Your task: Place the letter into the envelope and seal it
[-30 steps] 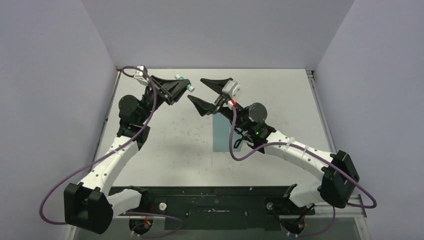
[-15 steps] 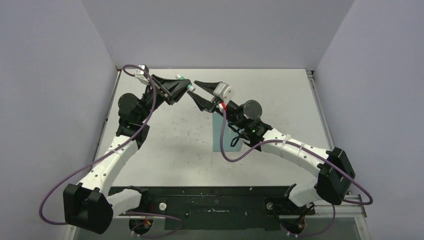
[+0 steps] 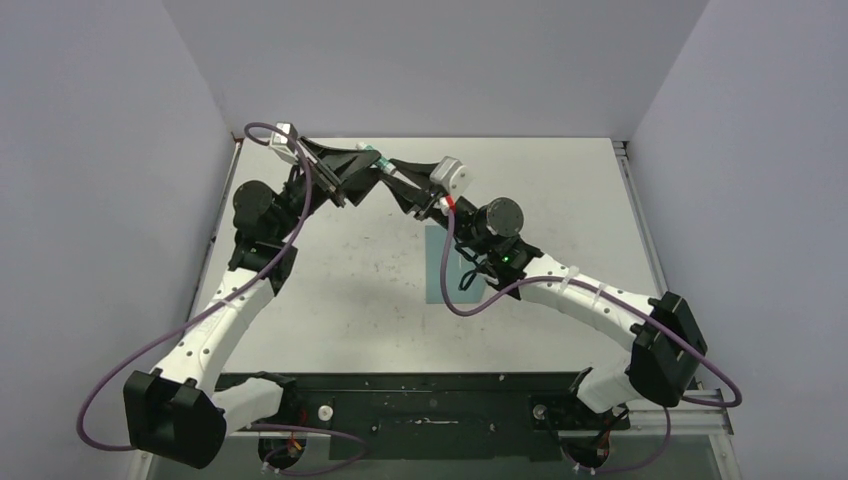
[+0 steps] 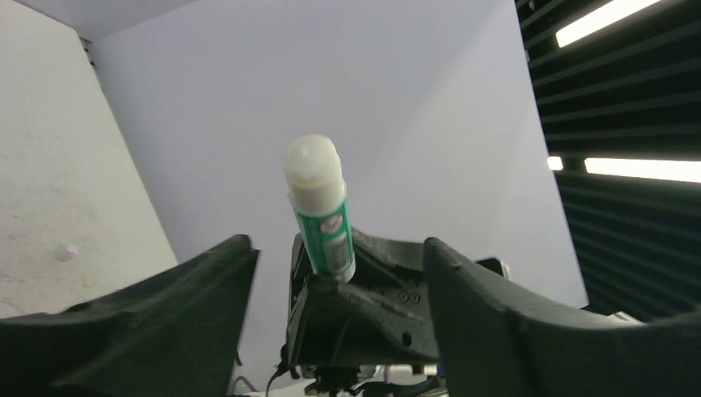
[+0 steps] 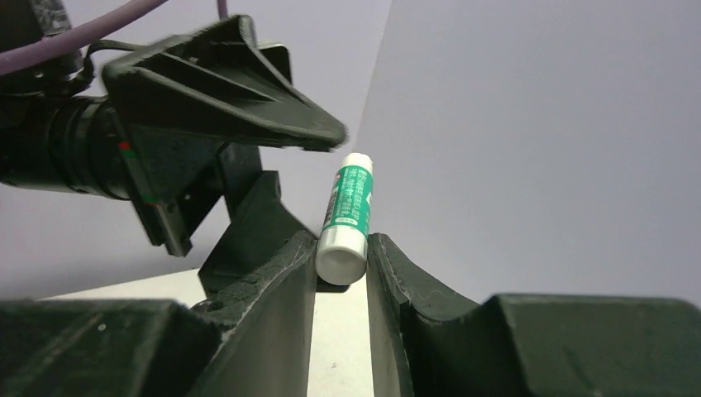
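A white-and-green glue tube (image 3: 379,165) hangs in the air at the back of the table, between the two grippers. My right gripper (image 3: 392,175) is shut on the glue tube's (image 5: 349,213) base, its fingers pressed on both sides. My left gripper (image 3: 368,166) is open, and its fingers (image 4: 190,314) stand apart on either side of the glue tube (image 4: 321,211) without touching it. The teal envelope (image 3: 437,270) lies flat on the table, partly under the right arm. The letter is out of view.
The grey table (image 3: 570,200) is closed in by lilac walls at the back and on both sides. A black rail (image 3: 420,400) with the arm bases runs along the near edge. Purple cables loop from both arms.
The right gripper reached left to the tube and shut on it. The left gripper, which held the tube, opened and let it go.
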Action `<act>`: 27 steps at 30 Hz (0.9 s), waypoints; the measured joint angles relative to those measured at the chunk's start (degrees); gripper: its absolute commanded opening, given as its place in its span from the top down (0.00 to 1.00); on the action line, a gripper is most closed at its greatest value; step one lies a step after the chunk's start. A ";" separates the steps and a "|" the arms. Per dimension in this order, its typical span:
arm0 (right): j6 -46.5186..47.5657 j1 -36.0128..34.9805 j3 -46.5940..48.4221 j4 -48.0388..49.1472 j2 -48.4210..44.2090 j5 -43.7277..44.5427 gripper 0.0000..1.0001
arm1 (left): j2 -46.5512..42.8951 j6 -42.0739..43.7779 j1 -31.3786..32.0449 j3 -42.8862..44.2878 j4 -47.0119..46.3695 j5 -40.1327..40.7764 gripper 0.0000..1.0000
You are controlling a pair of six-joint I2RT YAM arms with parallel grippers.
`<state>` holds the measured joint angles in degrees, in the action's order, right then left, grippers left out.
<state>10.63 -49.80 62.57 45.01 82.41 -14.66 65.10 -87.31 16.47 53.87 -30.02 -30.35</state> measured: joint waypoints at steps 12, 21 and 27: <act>-13.16 11.74 -5.81 3.50 -1.68 -9.75 0.95 | 0.07 1.01 -2.34 0.42 1.62 -2.21 0.07; -19.06 12.98 -6.40 6.05 -2.34 -17.53 0.95 | 2.08 3.76 -2.34 2.23 8.46 -3.96 0.22; -19.34 13.09 -6.34 4.17 -2.34 -22.34 0.95 | 2.08 2.47 -2.62 2.08 8.50 -3.56 0.45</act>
<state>-8.71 -36.71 56.23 49.19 80.07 -36.99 67.18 -84.84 13.85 55.94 -21.52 -33.91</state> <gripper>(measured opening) 0.258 0.637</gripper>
